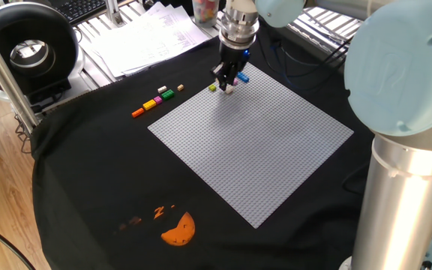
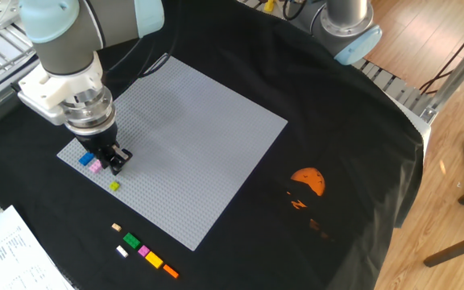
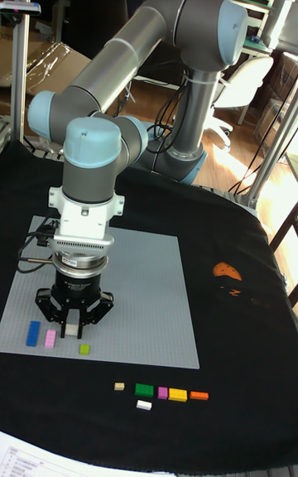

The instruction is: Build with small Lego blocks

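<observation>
The big grey studded plastic baseplate sits under the pincer, which grips a tiny pale brick low over it. Beside it: small blue, pink and lime bricks. Looks like placing; next it needs pressing down, then letting go.

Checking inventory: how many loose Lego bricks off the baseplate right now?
6, all on the black cloth beside the baseplate: tan, green, white, pink, yellow, orange. None look hidden.
</observation>
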Controlling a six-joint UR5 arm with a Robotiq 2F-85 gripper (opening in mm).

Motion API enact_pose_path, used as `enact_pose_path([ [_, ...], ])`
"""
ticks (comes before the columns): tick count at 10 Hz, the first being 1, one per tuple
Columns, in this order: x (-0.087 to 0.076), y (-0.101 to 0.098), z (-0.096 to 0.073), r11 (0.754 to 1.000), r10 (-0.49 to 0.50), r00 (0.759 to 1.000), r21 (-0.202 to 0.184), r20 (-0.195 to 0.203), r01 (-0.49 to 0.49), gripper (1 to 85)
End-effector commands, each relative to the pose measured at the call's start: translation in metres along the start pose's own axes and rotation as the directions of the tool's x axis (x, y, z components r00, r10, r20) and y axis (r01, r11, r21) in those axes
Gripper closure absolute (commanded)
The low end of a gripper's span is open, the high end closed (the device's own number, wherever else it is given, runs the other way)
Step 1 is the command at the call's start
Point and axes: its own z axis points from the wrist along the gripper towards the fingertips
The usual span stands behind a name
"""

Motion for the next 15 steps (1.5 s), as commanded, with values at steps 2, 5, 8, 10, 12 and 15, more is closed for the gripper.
enact_pose_path([
  [2, -0.0045, 0.0112, 0.0070, 1.000, 0.005, 1.000, -0.031, 0.027, -0.004, 56.7],
  [5, -0.0008, 0.0096, 0.0012, 0.999, -0.017, 1.000, -0.027, 0.008, 0.018, 56.7],
  [8, -0.0010, 0.0090, 0.0003, 0.999, -0.021, 1.000, -0.026, 0.008, 0.021, 56.7],
  [10, -0.0013, 0.0093, 0.0007, 0.999, -0.022, 1.000, -0.026, 0.010, 0.022, 57.0],
  [12, -0.0016, 0.0081, 0.0010, 0.999, -0.026, 1.000, -0.021, 0.011, 0.026, 57.0],
  [15, -0.0020, 0.0084, 0.0011, 0.999, -0.036, 0.999, -0.022, 0.013, 0.037, 50.0],
])
